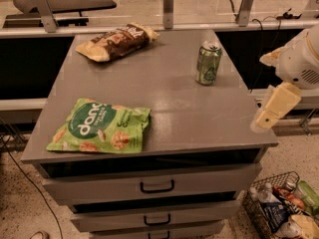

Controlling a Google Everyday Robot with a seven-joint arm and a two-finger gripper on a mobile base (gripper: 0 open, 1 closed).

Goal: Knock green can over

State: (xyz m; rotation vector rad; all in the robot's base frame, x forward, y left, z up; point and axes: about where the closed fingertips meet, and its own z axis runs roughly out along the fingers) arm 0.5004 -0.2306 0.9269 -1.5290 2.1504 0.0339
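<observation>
The green can stands upright on the grey cabinet top, near its far right corner. It has a silver top with a pull tab and pale markings on its side. My gripper hangs off the right edge of the cabinet, in front of and to the right of the can, above the height of the top. It is apart from the can and holds nothing that I can see. The white arm rises behind it at the right edge of the view.
A flat green snack bag lies at the front left of the top. A brown snack bag lies at the far left. Drawers with handles are below. A wire basket of items sits on the floor at right.
</observation>
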